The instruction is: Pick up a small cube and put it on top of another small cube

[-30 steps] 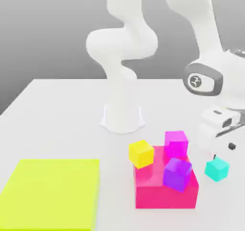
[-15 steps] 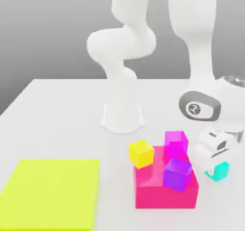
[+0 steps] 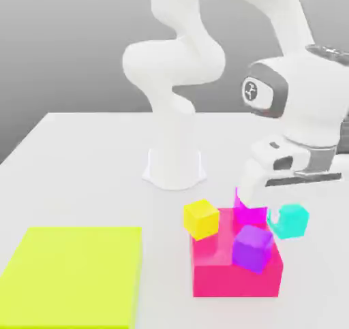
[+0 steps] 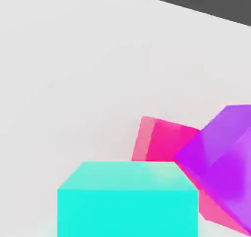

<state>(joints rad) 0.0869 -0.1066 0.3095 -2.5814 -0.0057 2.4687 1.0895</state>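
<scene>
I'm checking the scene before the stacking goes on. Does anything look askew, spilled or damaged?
Nothing looks spilled or damaged. The purple cube on the red block sits turned at an angle to the block's edges, which looks slightly untidy but not clearly wrong. The cyan cube is in the gripper.
</scene>
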